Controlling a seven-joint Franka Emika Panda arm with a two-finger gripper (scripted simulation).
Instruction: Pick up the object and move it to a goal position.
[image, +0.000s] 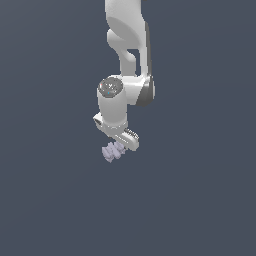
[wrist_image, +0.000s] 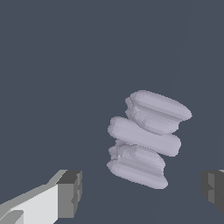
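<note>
Pretty clearly a simulator scene, not a real room. Everything around the white arm (image: 125, 75) is one flat slate-grey backdrop: no walls, furniture or floor texture, in both views. The lavender-grey object (image: 112, 151) just below the claw (image: 118, 141) is a matte, blocky-edged render, and the surfaces show smooth computer shading.

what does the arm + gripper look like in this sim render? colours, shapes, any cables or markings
The arm is glossy white with rounded links, dark grey bands at the joints and a grey disc cap on the wrist. The gripper has a white body and blocky dark grey fingers. No cables show, but the disc cap has small markings.
</note>
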